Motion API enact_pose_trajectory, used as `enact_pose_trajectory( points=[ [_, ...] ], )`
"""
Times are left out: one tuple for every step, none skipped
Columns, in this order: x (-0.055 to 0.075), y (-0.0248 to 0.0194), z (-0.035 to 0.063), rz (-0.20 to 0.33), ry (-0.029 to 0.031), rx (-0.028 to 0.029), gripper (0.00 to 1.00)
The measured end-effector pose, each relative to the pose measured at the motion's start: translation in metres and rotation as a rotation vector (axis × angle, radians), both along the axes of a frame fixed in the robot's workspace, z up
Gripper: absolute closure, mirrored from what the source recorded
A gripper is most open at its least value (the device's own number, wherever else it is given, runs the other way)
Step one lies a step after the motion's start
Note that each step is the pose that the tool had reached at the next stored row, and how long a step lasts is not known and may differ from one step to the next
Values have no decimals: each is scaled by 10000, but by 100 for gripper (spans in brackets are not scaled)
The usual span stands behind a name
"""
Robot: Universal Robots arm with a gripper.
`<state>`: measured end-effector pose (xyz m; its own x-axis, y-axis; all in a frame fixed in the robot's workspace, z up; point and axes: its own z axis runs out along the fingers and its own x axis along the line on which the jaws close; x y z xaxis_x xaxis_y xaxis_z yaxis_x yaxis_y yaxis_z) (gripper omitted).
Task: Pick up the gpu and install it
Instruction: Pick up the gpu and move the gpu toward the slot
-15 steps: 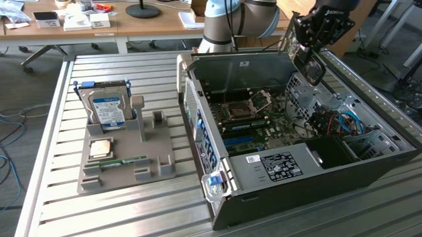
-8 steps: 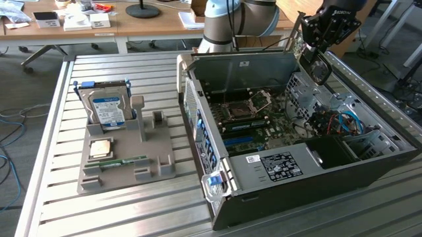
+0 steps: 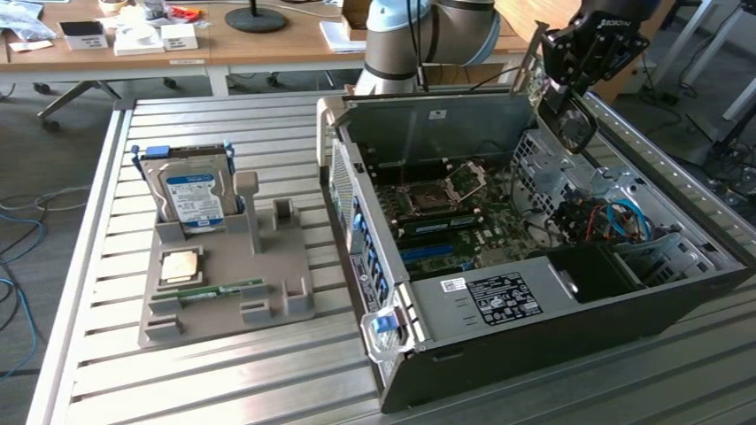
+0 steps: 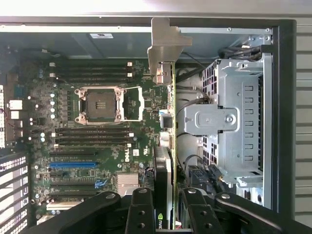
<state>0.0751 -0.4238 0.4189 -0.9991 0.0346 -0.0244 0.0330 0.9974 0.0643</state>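
My gripper (image 3: 582,84) hangs above the far right corner of the open computer case (image 3: 497,354), shut on the gpu (image 3: 575,124). The gpu's dark face with a round fan shows below the fingers, and its silvery bracket (image 3: 532,62) sticks up beside them. In the wrist view the gpu (image 4: 168,141) appears edge-on, a thin greenish board running from between my fingers (image 4: 141,212) to the metal bracket (image 4: 163,48). Beneath it lies the motherboard (image 4: 122,146), with an empty CPU socket (image 4: 103,103) and a blue expansion slot (image 4: 73,165). The card floats clear of the slots.
A silver drive cage (image 4: 239,126) and loose cables (image 3: 621,217) fill the case's right side. On the slatted metal table (image 3: 236,372), a grey holder (image 3: 230,292) carries a blue-labelled hard drive (image 3: 195,199), a CPU (image 3: 180,266) and a RAM stick (image 3: 225,290). Cluttered desks stand behind.
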Motion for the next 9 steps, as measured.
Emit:
enact_pose_trajectory(
  points=[
    [1,-9,0,0,0,-1,73],
    [2,-20,0,0,0,1,73],
    [2,-32,0,1,0,0,73],
    [2,-44,0,0,0,0,73],
    [3,-55,0,0,0,1,73],
    [3,-66,0,0,0,0,73],
    [3,-77,0,0,0,0,73],
    [3,-87,0,0,0,0,73],
    [3,-98,0,0,0,0,73]
  ],
)
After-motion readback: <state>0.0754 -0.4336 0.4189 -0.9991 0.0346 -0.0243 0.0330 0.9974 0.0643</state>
